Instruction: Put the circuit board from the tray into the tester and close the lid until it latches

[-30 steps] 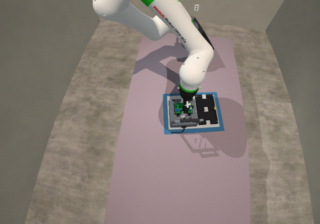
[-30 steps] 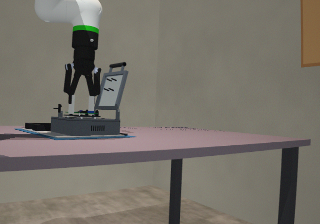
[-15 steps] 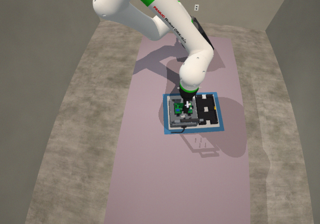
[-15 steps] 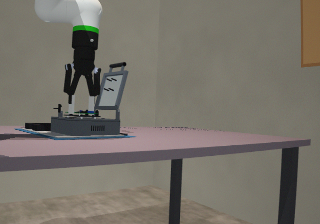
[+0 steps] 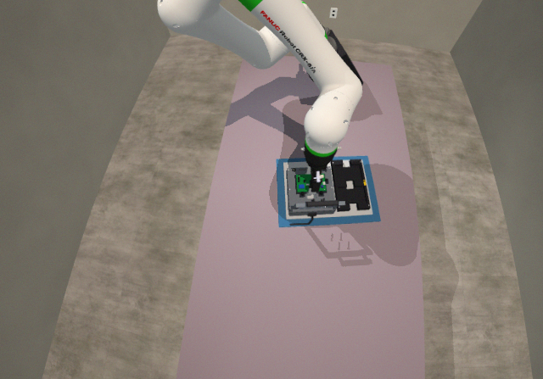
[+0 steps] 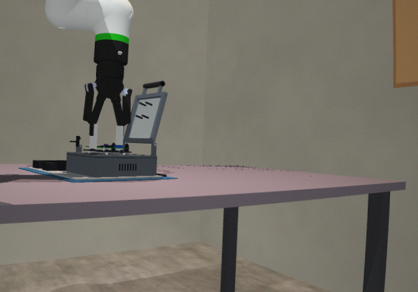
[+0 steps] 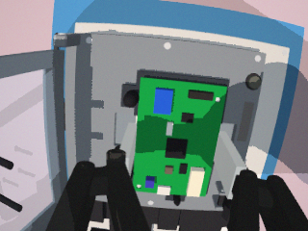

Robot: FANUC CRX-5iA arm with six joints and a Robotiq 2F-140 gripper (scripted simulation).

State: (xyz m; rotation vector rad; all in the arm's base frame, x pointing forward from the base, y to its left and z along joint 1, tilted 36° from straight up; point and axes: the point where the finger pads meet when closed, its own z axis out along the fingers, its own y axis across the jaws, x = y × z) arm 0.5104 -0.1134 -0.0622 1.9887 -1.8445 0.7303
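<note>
The green circuit board [image 5: 301,184] [image 7: 159,125] is face up between the fingertips of my gripper [image 6: 106,146] [image 7: 176,141], which is shut on its long edges. In the exterior view a thin gap shows between the board and the black plate [image 6: 88,150] [image 7: 183,76]. The white connector [image 7: 195,182] is at the end by the lone post [image 7: 177,199] and the latch hook [image 7: 221,197] [image 6: 78,142]. One hinge-side post [image 7: 130,98] shows beside the board. The lid [image 6: 160,116] [image 7: 49,120] of the grey tester [image 6: 101,164] [image 7: 108,58] stands open. The pins under the board cannot be made out clearly.
The black tray [image 5: 339,191] [image 6: 50,164] lies beside the tester, with no board seen in it. Both are on a blue-edged mat [image 5: 373,202]. The raised lid and its handle [image 6: 153,85] stand close beside the gripper. A black cable [image 5: 312,219] leaves the tester's hinge side.
</note>
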